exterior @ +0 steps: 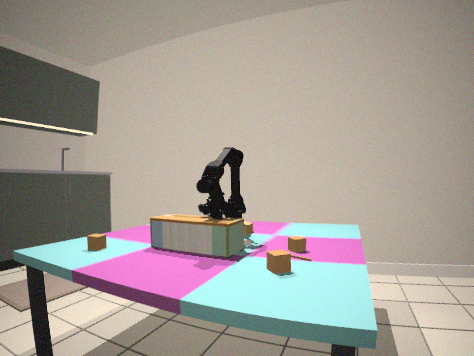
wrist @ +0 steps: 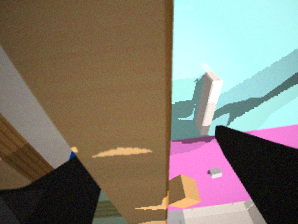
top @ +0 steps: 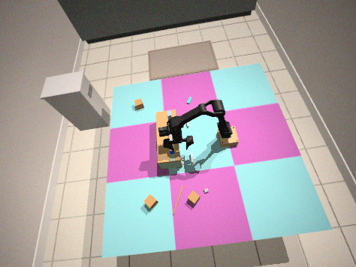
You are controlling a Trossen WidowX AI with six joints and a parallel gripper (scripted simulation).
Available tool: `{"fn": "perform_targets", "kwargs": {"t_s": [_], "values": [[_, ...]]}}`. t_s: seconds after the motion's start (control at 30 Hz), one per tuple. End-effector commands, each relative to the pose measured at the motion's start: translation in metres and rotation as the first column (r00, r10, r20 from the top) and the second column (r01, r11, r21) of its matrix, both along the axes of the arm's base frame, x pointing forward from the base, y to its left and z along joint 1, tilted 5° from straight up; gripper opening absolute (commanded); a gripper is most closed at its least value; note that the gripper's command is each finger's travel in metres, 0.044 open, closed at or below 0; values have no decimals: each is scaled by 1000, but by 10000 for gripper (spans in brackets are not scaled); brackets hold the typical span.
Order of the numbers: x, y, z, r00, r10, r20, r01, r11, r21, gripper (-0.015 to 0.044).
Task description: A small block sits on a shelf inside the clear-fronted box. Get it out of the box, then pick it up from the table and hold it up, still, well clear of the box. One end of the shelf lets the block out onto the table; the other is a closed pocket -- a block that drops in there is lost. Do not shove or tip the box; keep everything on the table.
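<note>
Evidently, an early stage: one box (top: 161,124) (exterior: 190,237) (wrist: 115,75), upright on the counter (top: 282,195) (exterior: 280,320) (wrist: 240,30), nearer the left edge than the right in the top view, and well in from all four corners. One blue piece (top: 172,152) (wrist: 73,155), small and partly hidden, showing within the box toward its end facing the counter's bottom edge; probably the block, though whether it sits on the shelf or lower cannot be told. One gripper (top: 180,148) (exterior: 220,216) (wrist: 162,137), fingers wide apart, nothing held, over the box. One stick (top: 178,200) (exterior: 301,258), lying loose toward the bottom edge, unused. Done: by appearance, the block slid part of the way along the box toward its bottom end. Outstanding: release at the open end, pick-up from the counter, and the steady raised hold.
</note>
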State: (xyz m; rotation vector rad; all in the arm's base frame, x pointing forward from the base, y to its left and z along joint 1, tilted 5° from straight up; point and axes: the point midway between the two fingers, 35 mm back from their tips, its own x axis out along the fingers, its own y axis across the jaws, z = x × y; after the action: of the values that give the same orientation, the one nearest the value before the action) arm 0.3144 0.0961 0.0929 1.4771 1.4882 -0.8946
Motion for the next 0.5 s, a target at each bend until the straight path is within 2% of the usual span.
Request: {"fn": "perform_targets", "kwargs": {"t_s": [0.0,0.47], "values": [[0,5,0,1000,-4,-1,4,1000,1,400],[0,16,8,1000,-4,-1,4,1000,3,400]]}}
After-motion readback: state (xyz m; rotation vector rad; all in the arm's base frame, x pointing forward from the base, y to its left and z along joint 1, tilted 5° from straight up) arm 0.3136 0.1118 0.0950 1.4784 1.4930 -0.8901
